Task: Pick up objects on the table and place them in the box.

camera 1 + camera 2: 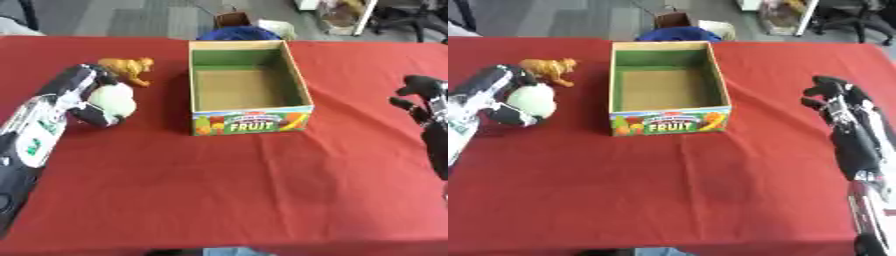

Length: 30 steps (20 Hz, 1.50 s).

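Pale ball [114, 100] clasped in left hand [87, 95] fingers, orange toy [129, 67] beside it, box [249, 122] marked "FRUIT" — right hand [833, 100] fingers curled, nothing held.

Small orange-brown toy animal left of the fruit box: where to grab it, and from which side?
Probably across its body, coming from above. The orange-brown toy animal appears to stand on the red tablecloth, so its back is exposed. The left hand is curled round a pale green round object right beside it, crowding that side; the cardboard fruit box walls the other.
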Motion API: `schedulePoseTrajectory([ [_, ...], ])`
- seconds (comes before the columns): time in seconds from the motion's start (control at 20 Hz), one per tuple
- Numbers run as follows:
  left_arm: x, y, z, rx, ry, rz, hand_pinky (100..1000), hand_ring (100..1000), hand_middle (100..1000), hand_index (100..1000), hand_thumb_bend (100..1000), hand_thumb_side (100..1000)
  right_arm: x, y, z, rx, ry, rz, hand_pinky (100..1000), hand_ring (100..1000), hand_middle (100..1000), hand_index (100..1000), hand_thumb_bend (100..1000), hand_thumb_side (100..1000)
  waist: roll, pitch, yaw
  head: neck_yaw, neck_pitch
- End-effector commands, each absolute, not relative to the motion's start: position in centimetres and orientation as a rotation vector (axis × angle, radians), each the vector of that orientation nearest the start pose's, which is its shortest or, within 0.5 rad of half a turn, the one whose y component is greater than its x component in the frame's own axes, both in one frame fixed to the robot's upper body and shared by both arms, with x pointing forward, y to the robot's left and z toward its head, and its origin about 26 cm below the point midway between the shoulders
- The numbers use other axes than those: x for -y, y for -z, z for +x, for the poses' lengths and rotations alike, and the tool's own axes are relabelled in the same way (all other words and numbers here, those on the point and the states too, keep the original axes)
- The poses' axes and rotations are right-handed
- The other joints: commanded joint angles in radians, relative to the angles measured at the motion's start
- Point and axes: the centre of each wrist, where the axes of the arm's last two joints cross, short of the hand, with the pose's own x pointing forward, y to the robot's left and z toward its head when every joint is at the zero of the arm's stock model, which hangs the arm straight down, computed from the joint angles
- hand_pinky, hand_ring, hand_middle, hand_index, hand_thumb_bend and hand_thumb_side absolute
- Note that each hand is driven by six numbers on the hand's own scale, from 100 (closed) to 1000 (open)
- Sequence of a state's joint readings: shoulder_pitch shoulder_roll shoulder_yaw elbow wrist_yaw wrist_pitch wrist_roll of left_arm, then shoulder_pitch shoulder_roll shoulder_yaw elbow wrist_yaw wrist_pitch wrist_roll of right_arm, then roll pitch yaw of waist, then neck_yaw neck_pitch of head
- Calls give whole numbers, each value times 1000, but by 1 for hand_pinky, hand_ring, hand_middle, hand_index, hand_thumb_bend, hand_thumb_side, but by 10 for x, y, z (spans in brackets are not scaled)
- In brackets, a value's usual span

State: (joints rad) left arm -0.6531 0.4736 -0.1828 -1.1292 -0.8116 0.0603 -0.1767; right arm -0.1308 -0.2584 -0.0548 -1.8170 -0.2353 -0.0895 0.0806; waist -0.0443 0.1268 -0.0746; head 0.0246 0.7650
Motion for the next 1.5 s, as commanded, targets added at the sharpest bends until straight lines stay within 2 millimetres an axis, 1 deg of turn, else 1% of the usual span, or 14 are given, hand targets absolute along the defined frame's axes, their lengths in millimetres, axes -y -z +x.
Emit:
schedulePoseTrajectory([
  [0.05, -300, -128, 433, 1362, 1192, 986, 565, 519, 515, 630, 462, 118, 295, -112, 299, 2046, -155, 70, 816, 1000, 592, 752, 100, 549, 2, -13, -2, 2, 5],
  [0.1, -300, -128, 433, 1365, 1181, 993, 539, 481, 470, 596, 400, 120, 295, -112, 299, 2046, -154, 70, 817, 1000, 592, 752, 100, 549, 2, -14, -2, 2, 5],
  [0.2, -301, -129, 432, 1383, 1148, 1008, 517, 437, 415, 556, 360, 116, 295, -112, 299, 2046, -154, 70, 817, 1000, 592, 752, 100, 549, 3, -14, -2, 0, 5],
  [0.25, -300, -131, 431, 1398, 1127, 1014, 509, 416, 390, 540, 346, 115, 295, -112, 299, 2046, -153, 69, 817, 1000, 592, 752, 100, 549, 3, -14, -2, 0, 5],
  [0.35, -299, -139, 429, 1438, 1088, 1023, 503, 397, 367, 524, 335, 114, 295, -112, 299, 2046, -152, 67, 817, 1000, 592, 752, 100, 548, 2, -14, -2, -1, 5],
  [0.4, -298, -145, 428, 1460, 1075, 1023, 500, 371, 336, 506, 326, 115, 295, -112, 298, 2046, -152, 67, 817, 1000, 592, 752, 100, 548, 2, -14, -2, -1, 5],
  [0.5, -295, -161, 426, 1509, 1068, 1021, 500, 357, 317, 496, 330, 115, 295, -112, 298, 2046, -152, 67, 817, 1000, 592, 752, 100, 548, 3, -15, -2, -1, 5],
  [0.6, -291, -179, 422, 1560, 1075, 1018, 501, 357, 316, 498, 331, 112, 295, -112, 298, 2045, -153, 67, 817, 1000, 592, 752, 100, 549, 3, -15, -3, 0, 5],
  [0.8, -276, -212, 417, 1665, 1095, 1006, 506, 364, 322, 507, 342, 105, 295, -112, 298, 2045, -156, 70, 817, 1000, 592, 752, 100, 548, 3, -17, -6, 4, 5],
  [0.95, -260, -226, 422, 1717, 1118, 991, 511, 369, 327, 512, 348, 102, 294, -112, 298, 2042, -159, 78, 817, 1000, 592, 752, 100, 547, 1, -21, -12, 10, 5],
  [1.1, -241, -234, 431, 1752, 1152, 969, 518, 375, 331, 515, 355, 100, 292, -112, 299, 2044, -164, 89, 817, 1000, 592, 752, 100, 547, -2, -20, -22, 20, 5],
  [1.25, -224, -237, 441, 1776, 1198, 942, 529, 385, 340, 523, 359, 100, 289, -113, 299, 2048, -174, 105, 817, 1000, 592, 752, 100, 545, -6, -17, -35, 32, 5],
  [1.5, -193, -233, 459, 1795, 1269, 899, 538, 393, 346, 528, 375, 100, 282, -118, 302, 2066, -205, 150, 817, 1000, 592, 752, 100, 542, -16, -6, -80, 63, 5],
])
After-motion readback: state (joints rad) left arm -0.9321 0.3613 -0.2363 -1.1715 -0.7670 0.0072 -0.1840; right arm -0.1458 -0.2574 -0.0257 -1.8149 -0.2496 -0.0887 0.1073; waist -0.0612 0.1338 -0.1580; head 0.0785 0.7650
